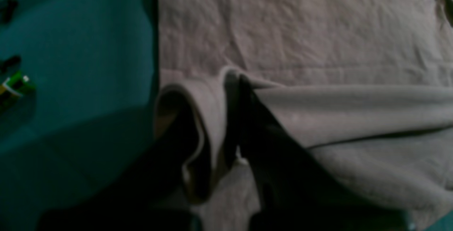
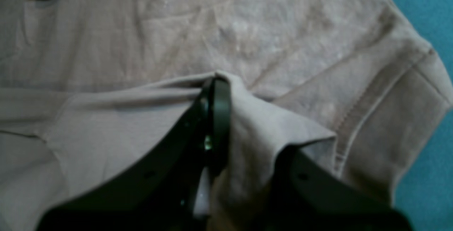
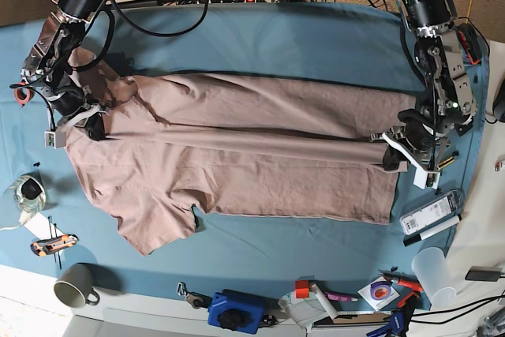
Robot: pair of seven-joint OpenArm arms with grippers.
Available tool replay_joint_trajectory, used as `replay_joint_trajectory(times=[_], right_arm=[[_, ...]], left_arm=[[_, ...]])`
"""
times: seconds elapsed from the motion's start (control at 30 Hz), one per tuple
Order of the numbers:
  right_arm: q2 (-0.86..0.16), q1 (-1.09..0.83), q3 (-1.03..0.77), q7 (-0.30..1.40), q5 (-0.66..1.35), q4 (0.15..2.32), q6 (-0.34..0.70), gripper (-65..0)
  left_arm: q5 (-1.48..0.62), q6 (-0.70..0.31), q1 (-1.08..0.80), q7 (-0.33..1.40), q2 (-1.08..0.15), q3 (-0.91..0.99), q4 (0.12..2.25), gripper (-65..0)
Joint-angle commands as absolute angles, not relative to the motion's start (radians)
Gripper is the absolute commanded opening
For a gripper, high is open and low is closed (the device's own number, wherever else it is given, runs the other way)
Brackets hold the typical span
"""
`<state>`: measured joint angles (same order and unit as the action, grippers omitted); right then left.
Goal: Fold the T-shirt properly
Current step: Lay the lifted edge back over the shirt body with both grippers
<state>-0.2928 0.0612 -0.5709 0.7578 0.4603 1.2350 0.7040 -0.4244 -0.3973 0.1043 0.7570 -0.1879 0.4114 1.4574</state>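
Two claws pinch the T-shirt (image 3: 237, 163) on the counter (image 3: 300, 45). Left claw (image 1: 231, 82) clamps the hem edge. Right claw (image 2: 216, 82) clamps a shoulder fold.

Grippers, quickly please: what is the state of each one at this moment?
Left gripper: closed, pinching a fold of the T-shirt.
Right gripper: closed, pinching a fold of the T-shirt too.

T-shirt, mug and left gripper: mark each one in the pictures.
T-shirt (image 3: 260, 171), base view, on the flat middle of the body.
Mug (image 3: 72, 287), base view, on its rim near the table's front edge.
Left gripper (image 3: 392, 155), base view, at the fingertips pinching the shirt's hem.
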Motion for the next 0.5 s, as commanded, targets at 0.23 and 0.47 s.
replay_joint_trajectory(times=[0.23,0.47], right_arm=[[-0.313,0.081,-0.576,0.722,0.471,1.248,0.698,-64.2],[-0.336,0.081,-0.578,0.793,0.606,1.258,0.698,-45.2]], left_arm=[[-0.430,-0.524,0.137,0.731,-0.200,0.414,1.392,-45.3],[-0.430,-0.514,0.177,0.759,-0.201,0.415,1.393,-31.7]])
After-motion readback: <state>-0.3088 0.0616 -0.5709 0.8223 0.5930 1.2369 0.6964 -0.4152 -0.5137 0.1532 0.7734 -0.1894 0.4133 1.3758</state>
